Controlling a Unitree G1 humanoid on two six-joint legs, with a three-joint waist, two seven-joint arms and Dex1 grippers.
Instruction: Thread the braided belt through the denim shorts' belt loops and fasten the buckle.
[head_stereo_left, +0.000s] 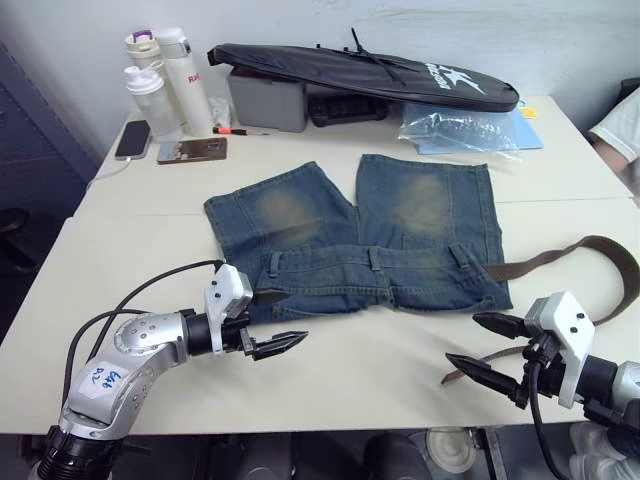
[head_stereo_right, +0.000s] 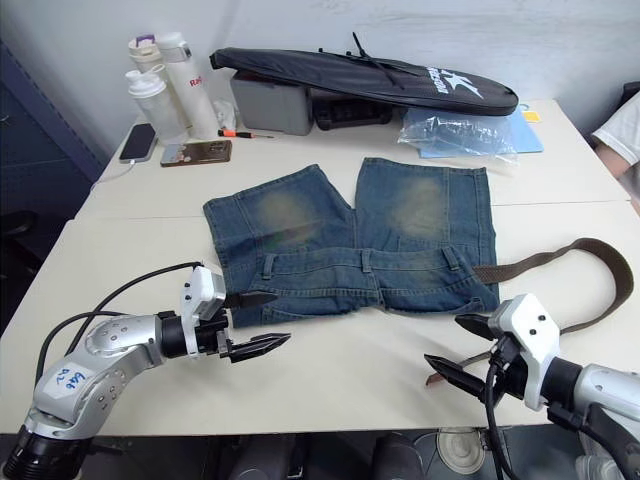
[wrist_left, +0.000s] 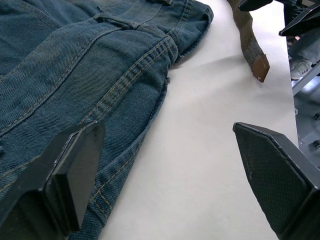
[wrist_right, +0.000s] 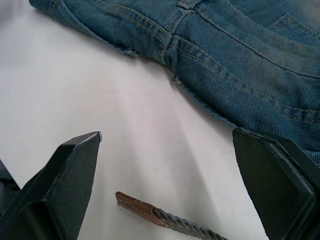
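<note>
Between the two spread, empty hands, left (head_stereo_left: 266, 320) and right (head_stereo_left: 487, 349), faded blue denim shorts (head_stereo_left: 370, 240) lie on the white desk (head_stereo_left: 350, 370); the brown braided belt's (head_stereo_left: 590, 250) leather tip lies beside the right hand.

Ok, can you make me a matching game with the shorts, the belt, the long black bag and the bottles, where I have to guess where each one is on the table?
Things:
1. denim shorts
2. braided belt
3. long black bag
4. bottles

Places:
A. far left corner of the table, standing beside two phones
B. middle of the table, lying flat
C. far edge of the table, lying across a grey box
D. right side of the table, looping out from the shorts' waistband

Pairs: 1-B, 2-D, 3-C, 4-A
</note>
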